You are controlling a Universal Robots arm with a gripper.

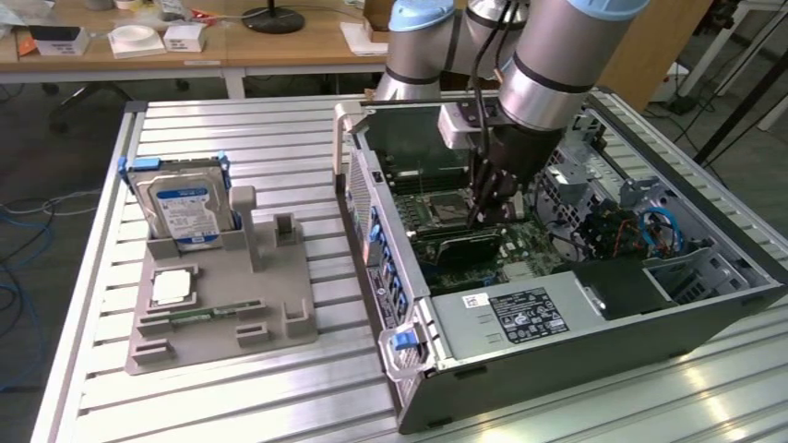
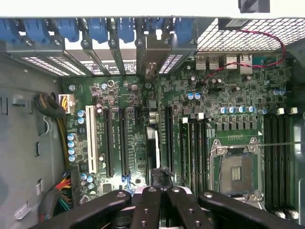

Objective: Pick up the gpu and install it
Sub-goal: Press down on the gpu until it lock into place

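The gpu [image 1: 466, 247] is a thin black card standing on edge inside the open computer case [image 1: 689, 318], low over the green motherboard [image 1: 542, 242]. My gripper [image 1: 490, 217] reaches straight down into the case and is shut on the card's upper edge. In the wrist view the gpu [image 2: 152, 148] shows edge-on as a narrow dark strip running away from the closed black fingers [image 2: 147, 205] of the gripper [image 2: 159, 193]. It lies along a long expansion slot [image 2: 168, 138], and its far end meets the rear slot openings [image 2: 145, 52].
A grey parts holder [image 1: 221, 305] on the slatted table [image 1: 246, 148] carries the silver hard drive [image 1: 185, 208], a processor [image 1: 173, 288] and a green memory stick [image 1: 203, 314]. Inside the case are the power supply [image 1: 530, 314], CPU socket [image 2: 236, 171], memory slots [image 2: 279, 157] and cables [image 2: 62, 138].
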